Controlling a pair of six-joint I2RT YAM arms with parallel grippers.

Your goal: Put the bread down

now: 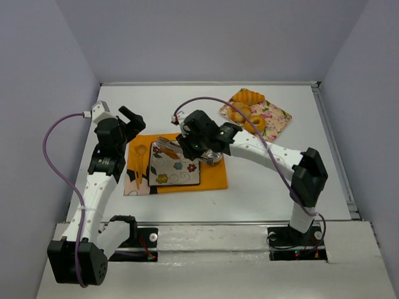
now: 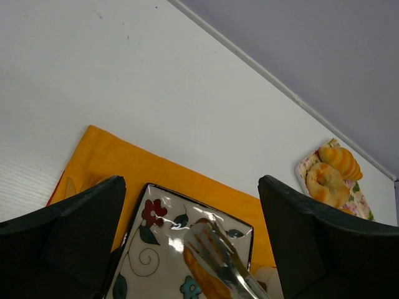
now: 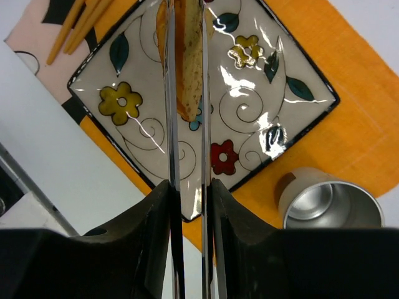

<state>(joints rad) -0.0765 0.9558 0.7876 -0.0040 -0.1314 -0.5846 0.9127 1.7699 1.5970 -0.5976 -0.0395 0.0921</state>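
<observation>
My right gripper [image 1: 191,144] [image 3: 189,199] is shut on a pair of metal tongs [image 3: 169,118] [image 2: 219,254]. The tongs' blades pinch a long golden piece of bread [image 3: 187,68] [image 2: 201,279]. It hangs over the white floral plate [image 1: 177,174] [image 3: 249,106] [image 2: 153,252], toward its far side; I cannot tell whether it touches the plate. The plate lies on an orange mat [image 1: 215,179]. My left gripper [image 1: 132,120] [image 2: 190,230] hovers open and empty over the mat's far left corner, its fingers [image 2: 68,237] wide apart.
A metal cup [image 1: 214,157] [image 3: 330,205] stands on the mat right of the plate. Orange utensils [image 1: 138,163] [image 3: 78,25] lie on the mat to the plate's left. A floral tray [image 1: 277,121] [image 2: 361,205] with more pastries sits at the back right.
</observation>
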